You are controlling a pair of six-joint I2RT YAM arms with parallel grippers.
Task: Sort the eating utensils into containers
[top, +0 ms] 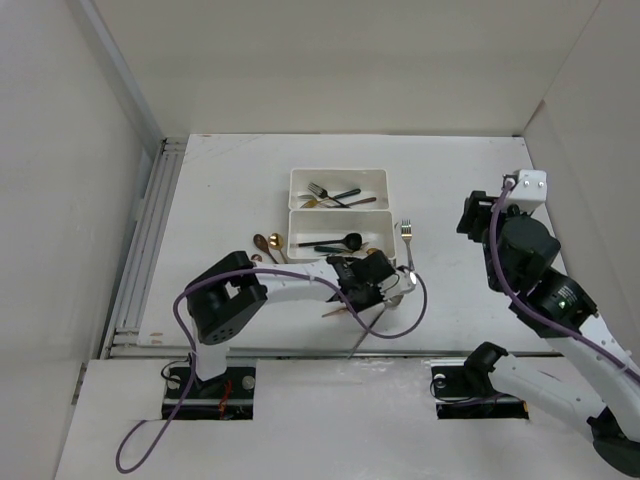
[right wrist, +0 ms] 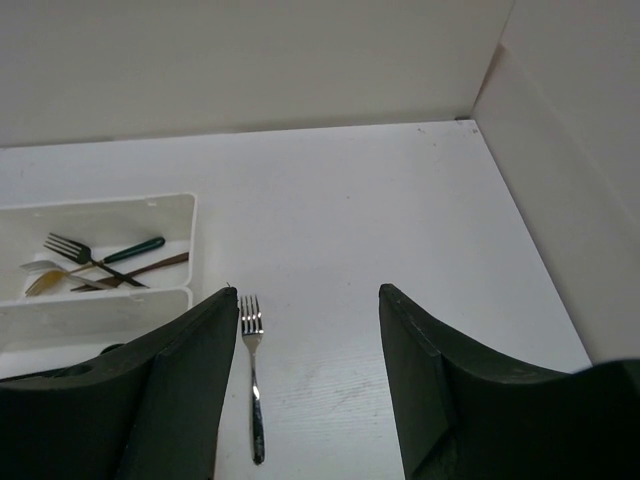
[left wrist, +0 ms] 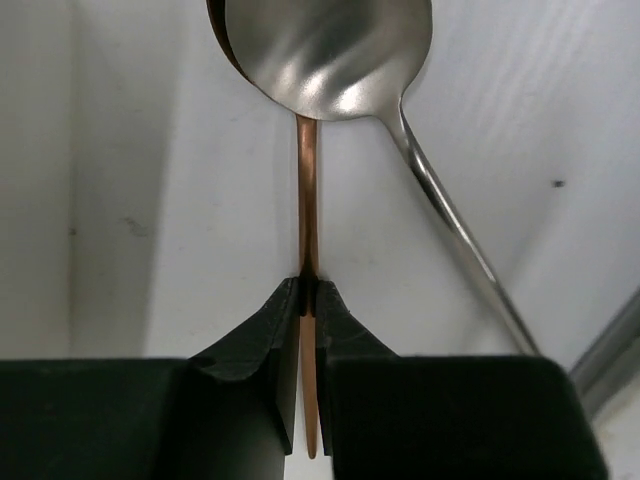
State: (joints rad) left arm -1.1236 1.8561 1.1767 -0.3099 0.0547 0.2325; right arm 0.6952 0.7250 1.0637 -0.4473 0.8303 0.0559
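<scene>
Pickup step: the left pincer [left wrist: 308, 292] is clamped on a copper handle [left wrist: 307, 190], its head hidden under a silver spoon [left wrist: 330, 50] on the tabletop [left wrist: 180, 200]. Next, probably lift clear and carry toward the trays [top: 292, 240] at eleven o'clock. Right pincer [right wrist: 308, 300] apart, holding nothing.

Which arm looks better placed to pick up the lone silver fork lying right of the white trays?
Right: the right gripper is open and empty, with the silver fork lying just ahead, while the left gripper is shut on a copper-coloured utensil.
</scene>
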